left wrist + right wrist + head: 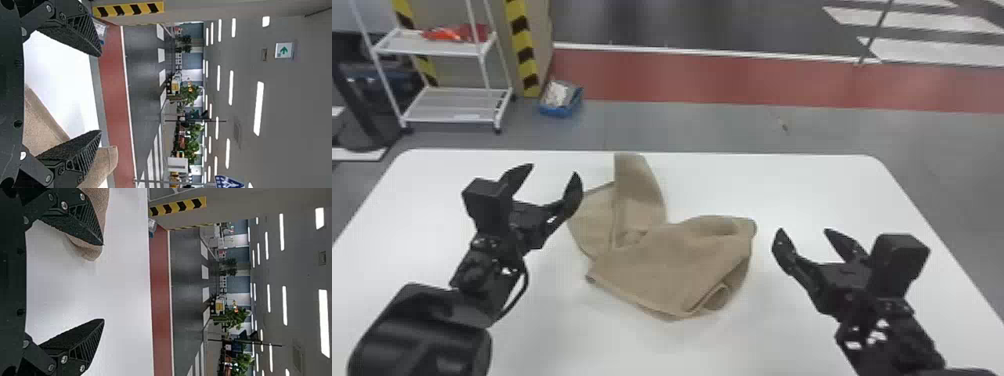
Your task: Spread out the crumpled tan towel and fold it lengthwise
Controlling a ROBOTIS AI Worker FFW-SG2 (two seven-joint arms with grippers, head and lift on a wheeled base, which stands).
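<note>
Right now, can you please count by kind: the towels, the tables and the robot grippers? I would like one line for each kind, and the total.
Towel: 1, the tan towel
Table: 1, the white table
Grippers: 2, the left gripper and the right gripper
Total: 4

Pretty sure this is a big indoor test hall or robotics lab, def not somebody's house. The floor's painted up like a street: dark roadway [682,25], fat white crosswalk stripes [932,51] and a red strip [707,77] running alongside. There's even a blue road sign [229,182] lol. Yellow-and-black hazard tape [521,45] on the walls, a white wheeled rack [459,104], rows of strip lights [259,107] overhead and a green exit sign [284,50]. Some leafy plants [235,319] further back, and a plain white bench [832,190] up front.
</note>
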